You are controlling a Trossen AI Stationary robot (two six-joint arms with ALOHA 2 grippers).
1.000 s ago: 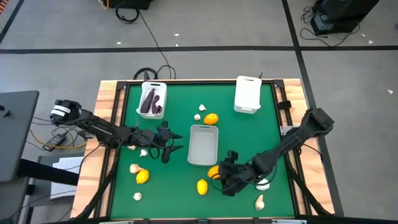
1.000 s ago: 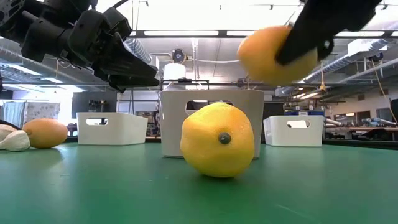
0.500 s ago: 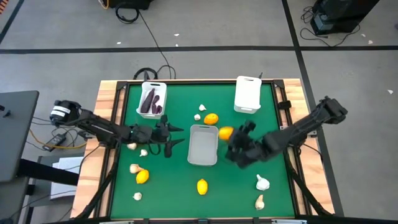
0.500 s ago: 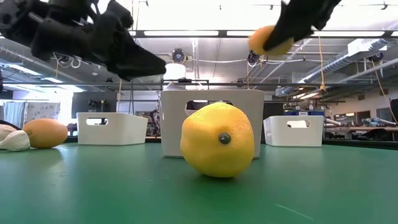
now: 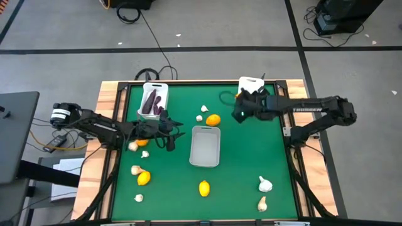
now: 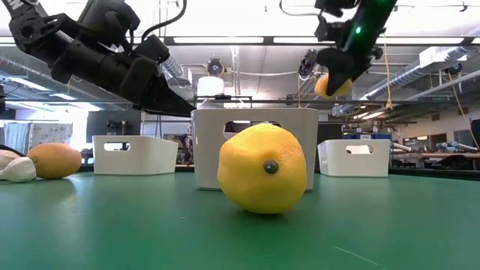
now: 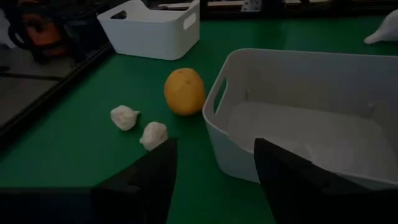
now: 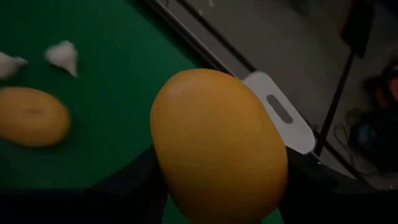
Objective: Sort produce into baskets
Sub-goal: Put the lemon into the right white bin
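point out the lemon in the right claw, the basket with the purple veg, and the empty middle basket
lemon in the right claw [image 8: 217, 149]: right wrist view, middle of its peel
basket with the purple vegetables [image 5: 155, 86]: high view, its far rim
empty middle basket [image 5: 205, 150]: high view, bare floor inside

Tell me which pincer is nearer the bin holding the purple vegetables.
Left. The left pincer hovers just beside that bin; the right pincer, gripping a lemon, is across the table by the far-right bin.
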